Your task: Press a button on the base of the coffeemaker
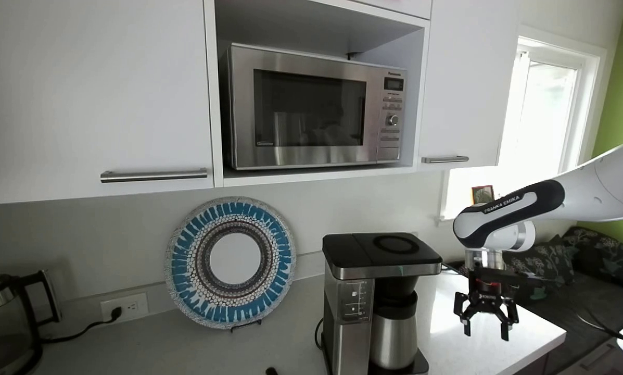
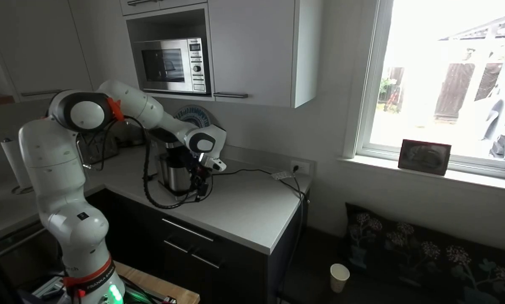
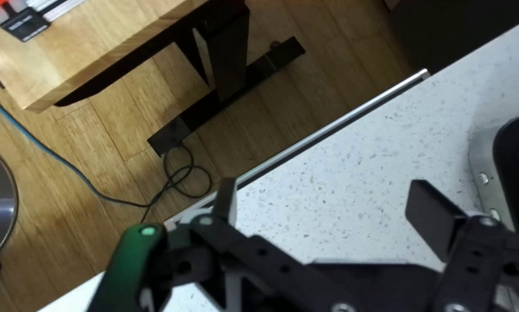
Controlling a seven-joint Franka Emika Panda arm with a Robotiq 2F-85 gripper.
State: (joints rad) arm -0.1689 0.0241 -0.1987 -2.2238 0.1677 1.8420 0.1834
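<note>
wrist view: claw [image 3: 328, 208] near counter edge [image 3: 334, 142]

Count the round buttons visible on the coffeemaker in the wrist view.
2: an upper button and a lower button, both on the silver edge of the coffeemaker; more may be hidden behind the fingers.

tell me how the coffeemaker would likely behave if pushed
The coffeemaker probably feels stiff, given its metal-looking column. A low push may slide it rather than tip it, since the base reaches under the carafe; a shove at its high, overhanging top could rock it.
</note>
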